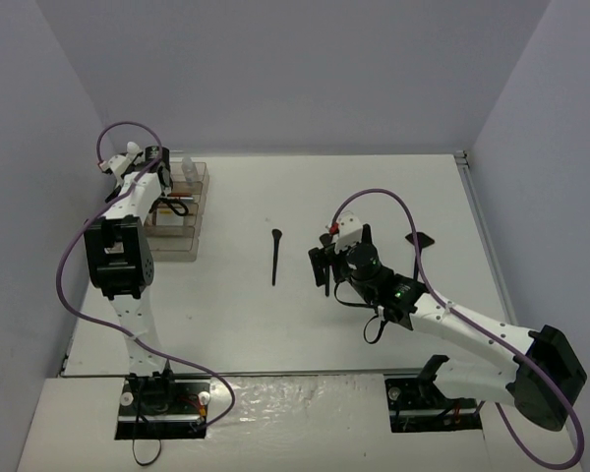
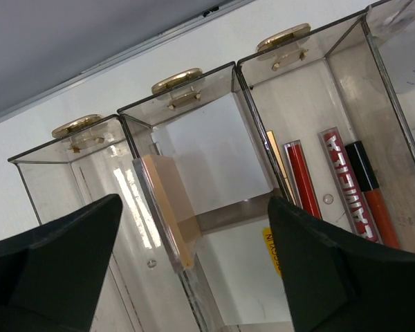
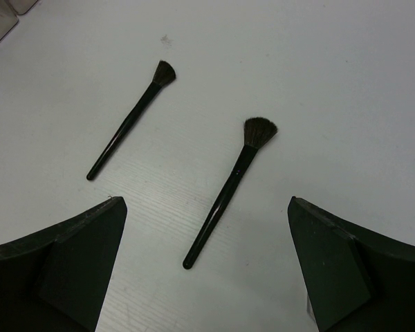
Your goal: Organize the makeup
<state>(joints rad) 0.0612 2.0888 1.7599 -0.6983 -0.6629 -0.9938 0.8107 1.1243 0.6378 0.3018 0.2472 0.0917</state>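
Observation:
The clear smoky organizer point(image 1: 185, 218) stands at the far left, and my left gripper point(image 1: 165, 165) hovers over its back end. In the left wrist view this gripper point(image 2: 194, 277) is open above the compartments. A tan compact point(image 2: 167, 207) stands on edge in the middle compartment beside a white pad point(image 2: 218, 159). Red lip tubes point(image 2: 303, 188) lie in the right compartment. My right gripper point(image 3: 204, 270) is open well above the table. A black brush point(image 3: 228, 190) lies ahead of it between its fingers, untouched. A second black brush point(image 3: 128, 124) lies to the left, also visible mid-table point(image 1: 275, 256).
Another black item point(image 1: 420, 239) lies on the table to the right of my right arm. Gold knobs point(image 2: 176, 81) are on the organizer's left wall. Walls close the table point(image 1: 374, 187) in at left, back and right.

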